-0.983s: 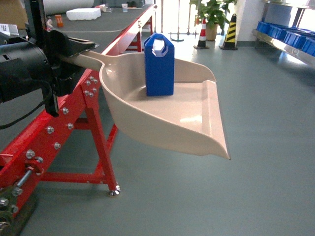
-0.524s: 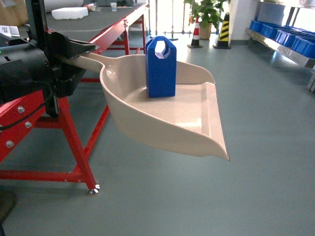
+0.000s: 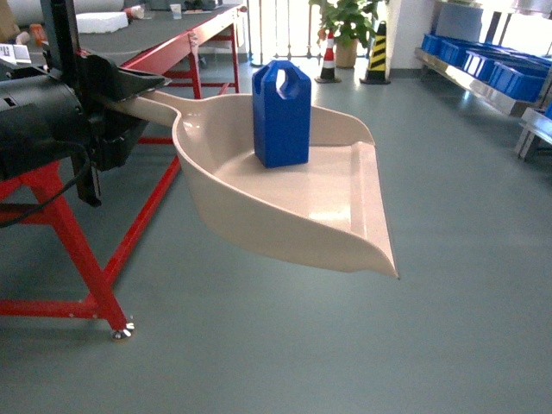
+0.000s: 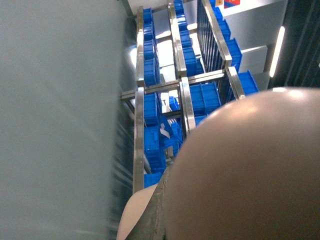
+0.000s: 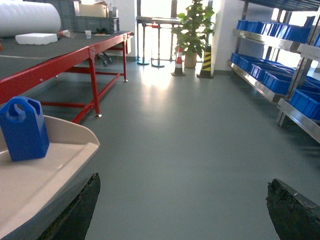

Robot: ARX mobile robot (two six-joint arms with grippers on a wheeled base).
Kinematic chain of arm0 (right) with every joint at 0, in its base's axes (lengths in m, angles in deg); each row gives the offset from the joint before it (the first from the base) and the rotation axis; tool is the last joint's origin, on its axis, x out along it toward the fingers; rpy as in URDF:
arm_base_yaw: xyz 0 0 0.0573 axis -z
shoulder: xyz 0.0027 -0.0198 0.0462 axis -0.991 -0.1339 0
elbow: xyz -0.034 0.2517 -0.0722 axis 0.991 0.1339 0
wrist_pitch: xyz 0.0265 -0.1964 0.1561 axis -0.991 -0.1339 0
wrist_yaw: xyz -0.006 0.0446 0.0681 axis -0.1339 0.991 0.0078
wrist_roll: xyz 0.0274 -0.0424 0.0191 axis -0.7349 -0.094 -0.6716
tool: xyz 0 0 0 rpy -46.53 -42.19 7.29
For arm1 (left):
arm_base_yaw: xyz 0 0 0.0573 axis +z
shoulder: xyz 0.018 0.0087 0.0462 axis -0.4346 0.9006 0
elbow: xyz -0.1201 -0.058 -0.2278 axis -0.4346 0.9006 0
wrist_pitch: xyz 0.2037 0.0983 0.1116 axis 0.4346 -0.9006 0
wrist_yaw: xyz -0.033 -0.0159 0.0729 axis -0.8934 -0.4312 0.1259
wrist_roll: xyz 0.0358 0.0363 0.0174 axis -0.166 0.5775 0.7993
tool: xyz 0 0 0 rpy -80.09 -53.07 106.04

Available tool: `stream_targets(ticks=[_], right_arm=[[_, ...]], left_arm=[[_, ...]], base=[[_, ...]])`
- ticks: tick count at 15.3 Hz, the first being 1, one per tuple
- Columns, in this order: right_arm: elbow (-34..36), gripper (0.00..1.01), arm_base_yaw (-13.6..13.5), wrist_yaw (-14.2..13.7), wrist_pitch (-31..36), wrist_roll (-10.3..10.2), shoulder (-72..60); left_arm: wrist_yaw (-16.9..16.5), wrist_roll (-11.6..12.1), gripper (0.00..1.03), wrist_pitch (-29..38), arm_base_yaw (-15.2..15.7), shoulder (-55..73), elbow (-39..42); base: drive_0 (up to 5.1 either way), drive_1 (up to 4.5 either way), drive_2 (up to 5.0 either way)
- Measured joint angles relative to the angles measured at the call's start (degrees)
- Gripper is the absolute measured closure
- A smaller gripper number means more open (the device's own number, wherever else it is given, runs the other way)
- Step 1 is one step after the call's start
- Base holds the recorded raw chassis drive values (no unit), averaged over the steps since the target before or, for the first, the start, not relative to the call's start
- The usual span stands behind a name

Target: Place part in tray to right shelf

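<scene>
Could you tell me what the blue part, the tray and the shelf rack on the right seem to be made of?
The part looks like moulded plastic: uniform bright blue, faint sheen. The tray seems smooth, semi-glossy cream plastic, with soft reflections on its floor. The shelf looks like bare silvery metal, probably steel, judging by its bright reflective rails.

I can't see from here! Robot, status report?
Left end effector shut on tray handle; right open, empty. Part upright in tray. Shelf far right; floor between clear.

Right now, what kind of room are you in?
Probably a factory or warehouse: steel shelf racks full of blue plastic crates, a long red-framed worktable, and striped safety cones on a grey floor.
</scene>
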Motion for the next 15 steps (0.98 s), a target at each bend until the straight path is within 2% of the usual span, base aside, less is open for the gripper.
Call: stream_targets(ticks=[8, 10, 11, 15], right_arm=[[0.0, 0.03, 0.0, 0.0, 0.0, 0.0, 0.0], [0.0, 0.03, 0.0, -0.4, -0.1, 0.0, 0.0], [0.0, 0.03, 0.0, -0.3, 0.2, 0.0, 0.0], [0.0, 0.03, 0.0, -0.2, 0.0, 0.0, 0.0]], left_arm=[[-0.1, 0.0, 0.89, 0.2, -0.1, 0.0, 0.0], [0.0, 0.0, 0.89, 0.2, -0.5, 0.0, 0.0], [-1.1, 0.0, 0.89, 0.3, -1.1, 0.0, 0.0], [0.0, 0.0, 0.89, 0.3, 0.1, 0.0, 0.3]], base=[[4.9, -2.46, -2.5], [0.0, 0.0, 0.0], [0.1, 4.4, -4.1], [0.0, 4.31, -4.2]])
